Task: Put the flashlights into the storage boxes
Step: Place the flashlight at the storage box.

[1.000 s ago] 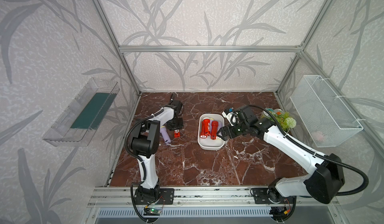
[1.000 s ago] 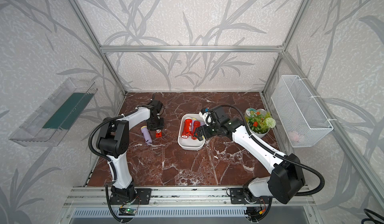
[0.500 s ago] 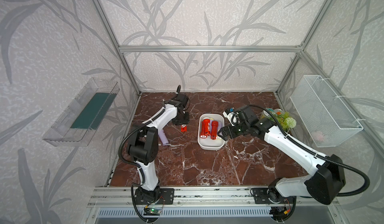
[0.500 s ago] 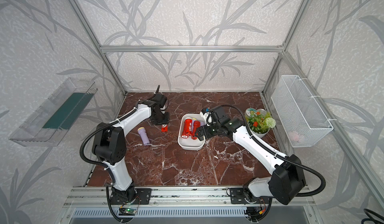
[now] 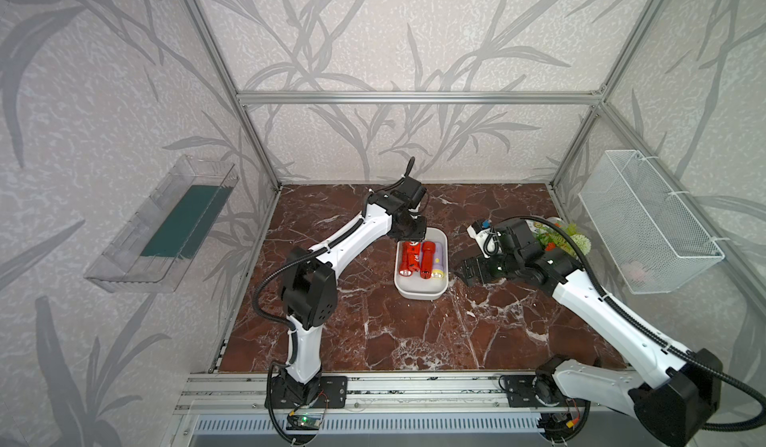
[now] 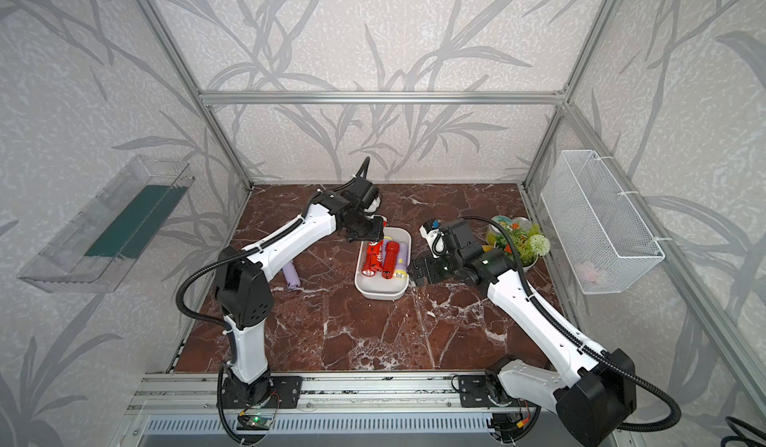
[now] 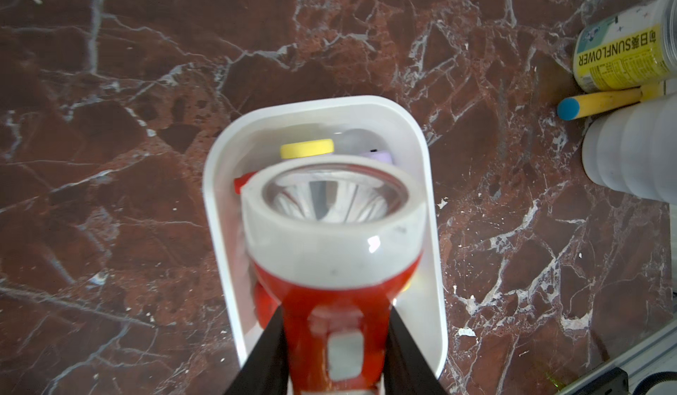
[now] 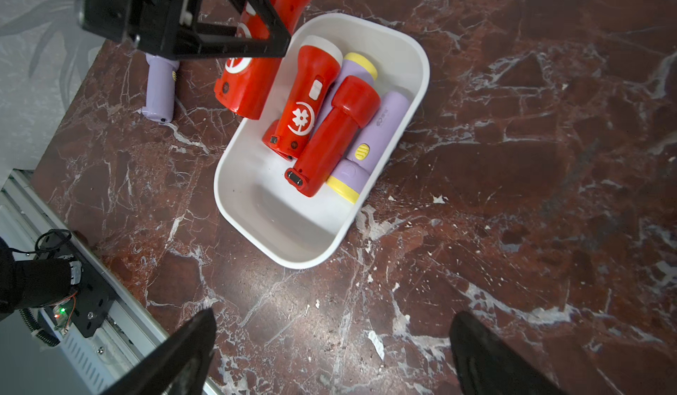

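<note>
Left gripper (image 7: 337, 314) clamps a red flashlight (image 7: 331, 245) over the far end of the white tub (image 5: 419, 293); right gripper (image 8: 333, 318), jaws spread wide, hovers empty beside it.

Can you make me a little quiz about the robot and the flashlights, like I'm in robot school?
1. True or false: the right gripper holds a flashlight.
2. What colour is the flashlight in the left gripper? A red, B lavender, C green.
3. Fill in: one lavender flashlight lies outside the tub, on the ____.
Key: 1 false, it is open and empty. 2 A. 3 table.
</note>
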Robot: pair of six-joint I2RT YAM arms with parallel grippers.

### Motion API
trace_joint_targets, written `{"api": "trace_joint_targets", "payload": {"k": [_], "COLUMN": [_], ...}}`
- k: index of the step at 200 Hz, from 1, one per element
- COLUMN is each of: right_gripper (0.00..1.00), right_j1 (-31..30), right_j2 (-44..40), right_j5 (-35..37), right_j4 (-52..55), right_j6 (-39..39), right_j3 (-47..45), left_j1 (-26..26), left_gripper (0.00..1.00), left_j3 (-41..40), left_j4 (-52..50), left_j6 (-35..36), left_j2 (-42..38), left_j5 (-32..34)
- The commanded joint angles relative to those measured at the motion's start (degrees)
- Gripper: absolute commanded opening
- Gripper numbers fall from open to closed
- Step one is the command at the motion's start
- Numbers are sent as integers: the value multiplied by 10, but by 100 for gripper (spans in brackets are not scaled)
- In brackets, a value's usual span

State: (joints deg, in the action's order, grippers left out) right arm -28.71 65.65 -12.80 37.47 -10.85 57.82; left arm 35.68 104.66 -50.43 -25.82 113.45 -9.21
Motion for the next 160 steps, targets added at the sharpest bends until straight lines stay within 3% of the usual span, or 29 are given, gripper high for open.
{"api": "trace_joint_targets", "payload": {"k": [1,60,160], "right_gripper": [99,99,99], "right_j1": [8,18,24], "right_j2": [-29,-52,-73], "right_j5": [5,-5,-14], "right_j4": [16,18,17], "right_j6": [5,8,7], "right_j3": [-10,-26,-36], "left_j1": [20,60,67], "left_gripper": [29,30,35], "left_j3": [30,43,70], "left_j4": [-27,-9,-5], "left_j6": [-13,-38,-47], "left_j2": [21,66,107], "left_j5": [-1,-7,-10]}}
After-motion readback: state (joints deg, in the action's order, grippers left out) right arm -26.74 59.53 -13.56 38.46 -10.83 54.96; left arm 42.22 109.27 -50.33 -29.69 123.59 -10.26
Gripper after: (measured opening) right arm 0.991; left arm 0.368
